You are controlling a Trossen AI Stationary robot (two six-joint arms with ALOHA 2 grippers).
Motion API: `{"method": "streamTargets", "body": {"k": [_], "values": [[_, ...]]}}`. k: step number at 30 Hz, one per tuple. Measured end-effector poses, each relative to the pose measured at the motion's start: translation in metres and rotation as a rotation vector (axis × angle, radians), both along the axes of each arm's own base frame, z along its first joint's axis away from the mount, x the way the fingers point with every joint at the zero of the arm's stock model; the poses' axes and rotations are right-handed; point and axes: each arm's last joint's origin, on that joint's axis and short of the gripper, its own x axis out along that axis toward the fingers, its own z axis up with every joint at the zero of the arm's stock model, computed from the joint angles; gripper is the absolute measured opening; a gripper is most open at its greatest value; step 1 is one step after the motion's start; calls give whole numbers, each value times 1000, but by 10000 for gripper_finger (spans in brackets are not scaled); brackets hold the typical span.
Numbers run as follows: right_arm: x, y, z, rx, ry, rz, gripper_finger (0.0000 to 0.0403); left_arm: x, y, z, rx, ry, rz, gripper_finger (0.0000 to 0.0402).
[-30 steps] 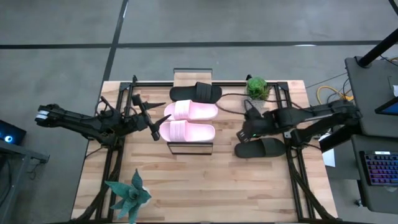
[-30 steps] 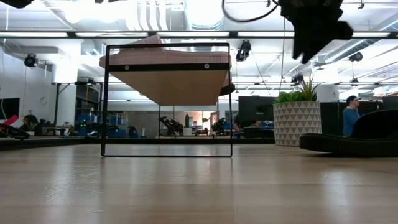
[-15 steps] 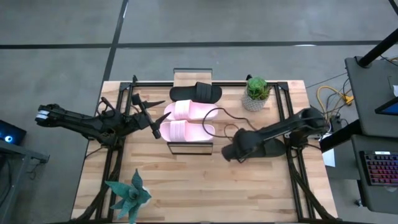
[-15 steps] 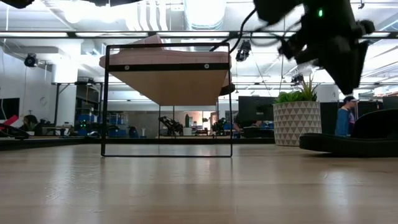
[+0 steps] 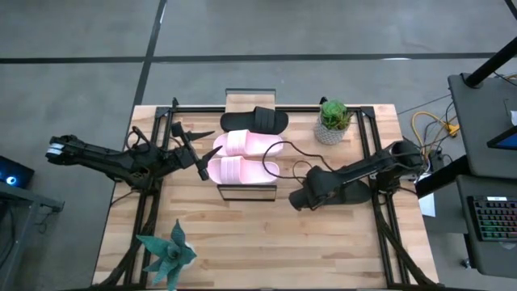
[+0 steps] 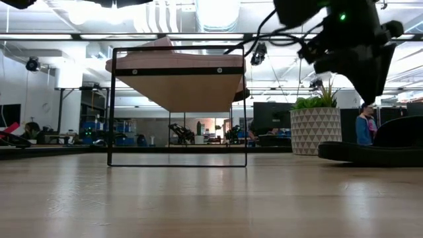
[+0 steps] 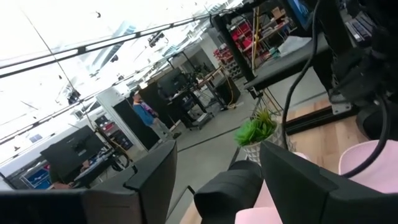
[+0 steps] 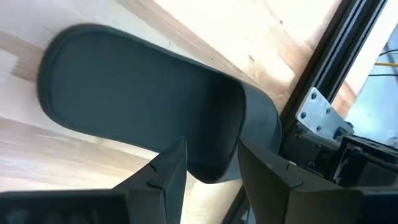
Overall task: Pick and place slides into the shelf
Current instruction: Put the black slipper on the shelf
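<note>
Wooden table (image 5: 242, 234) carries shelf (image 5: 249, 100), 2 potted plants, 1 black slide (image 8: 143, 106).

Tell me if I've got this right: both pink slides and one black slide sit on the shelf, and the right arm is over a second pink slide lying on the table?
Not quite. The slide on the table under the right gripper is black, not pink, as the right wrist view shows. The rest holds: both pink slides and one black slide sit on the shelf.

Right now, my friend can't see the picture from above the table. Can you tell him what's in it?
Three slides sit on the shelf in the middle of the wooden table: one black slide and two pink slides. The right claw hangs over the last black slide, which lies on the table. The left claw waits beside the shelf.
</note>
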Motion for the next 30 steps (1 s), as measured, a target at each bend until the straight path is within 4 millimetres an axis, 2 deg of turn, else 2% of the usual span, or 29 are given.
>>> {"method": "streamTargets", "body": {"k": [5, 11, 18, 30], "values": [[-17, 2, 7, -24, -29, -23, 134, 0, 0, 0, 0, -1, 0, 215], [-39, 7, -1, -29, -4, -86, 134, 0, 0, 0, 0, 1, 0, 215], [-39, 10, -15, -9, -55, -94, 135, 0, 0, 0, -1, -2, 0, 215], [-53, 5, -44, -39, -18, -121, 135, 0, 0, 0, -1, -1, 0, 215]]}}
